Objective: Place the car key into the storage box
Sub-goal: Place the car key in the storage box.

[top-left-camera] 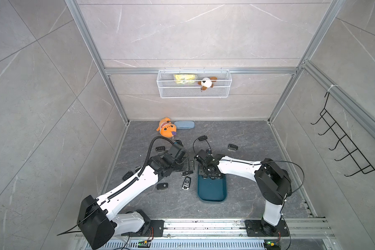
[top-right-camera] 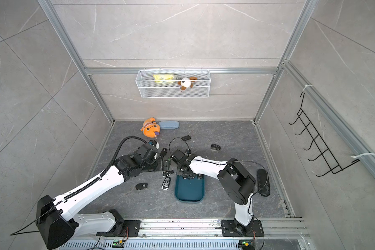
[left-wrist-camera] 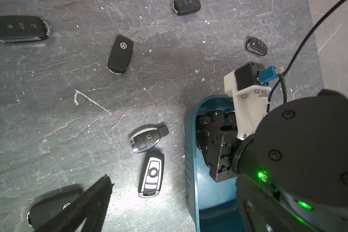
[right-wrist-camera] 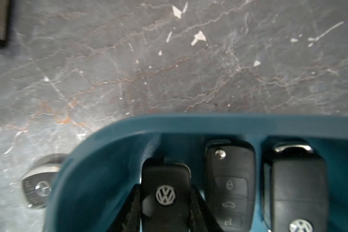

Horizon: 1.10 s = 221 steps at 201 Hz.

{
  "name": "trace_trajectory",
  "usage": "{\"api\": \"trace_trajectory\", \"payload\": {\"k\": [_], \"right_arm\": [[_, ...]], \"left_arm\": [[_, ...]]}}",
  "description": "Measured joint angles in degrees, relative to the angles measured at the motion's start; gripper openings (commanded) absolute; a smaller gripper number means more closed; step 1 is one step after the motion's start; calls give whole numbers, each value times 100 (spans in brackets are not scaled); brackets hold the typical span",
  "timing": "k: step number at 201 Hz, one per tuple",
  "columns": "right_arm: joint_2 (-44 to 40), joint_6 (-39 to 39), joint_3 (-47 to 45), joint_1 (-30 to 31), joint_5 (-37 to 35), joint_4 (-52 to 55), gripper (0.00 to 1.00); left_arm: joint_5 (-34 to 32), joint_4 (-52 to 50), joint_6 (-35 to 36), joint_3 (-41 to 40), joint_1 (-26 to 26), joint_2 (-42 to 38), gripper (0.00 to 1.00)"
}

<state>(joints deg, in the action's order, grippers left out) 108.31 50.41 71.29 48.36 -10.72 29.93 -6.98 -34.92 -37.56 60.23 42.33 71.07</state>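
In the storage box [right-wrist-camera: 113, 138]: car key [right-wrist-camera: 166, 176], pinched in my right gripper [right-wrist-camera: 165, 202]; lower flat beside stored keys [right-wrist-camera: 230, 186], then release.

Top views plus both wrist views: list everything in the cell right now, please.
storage box: one, dark teal, middle of the floor
boxed car keys: three, black, far end of the storage box
loose car keys: at least eight, mostly black, scattered on the floor
orange plush toy: one, orange, floor by the back wall
case: one, pale blue, beside the orange plush toy
oblong object: one, black, floor near the right wall
wire-mesh basket: one, white, hung on the back wall
packet: one, yellow, in the basket
plush animal: one, brown and white, in the basket
hook rack: one, black, right wall
left gripper: one, black, open above the floor beside the box
right gripper: one, black, shut on a boxed VW key
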Motion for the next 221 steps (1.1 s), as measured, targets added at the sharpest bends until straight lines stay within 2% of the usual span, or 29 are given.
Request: {"api": "trace_trajectory", "payload": {"k": [82,99,130,201,221], "right_arm": [[4,-2,9,-7,-431,313,36],[7,-4,9,-7,-459,341,39],[15,-52,11,-7,-455,348,51],[15,-70,142,-11,-450,352,51],[11,-98,184,-11,-422,356,56]], "left_arm": [[4,0,0,0,-57,0,100],[7,0,0,0,-70,4,100],[7,0,0,0,-85,15,100],[20,9,2,2,-151,66,100],[26,20,2,2,-170,87,100]]}}
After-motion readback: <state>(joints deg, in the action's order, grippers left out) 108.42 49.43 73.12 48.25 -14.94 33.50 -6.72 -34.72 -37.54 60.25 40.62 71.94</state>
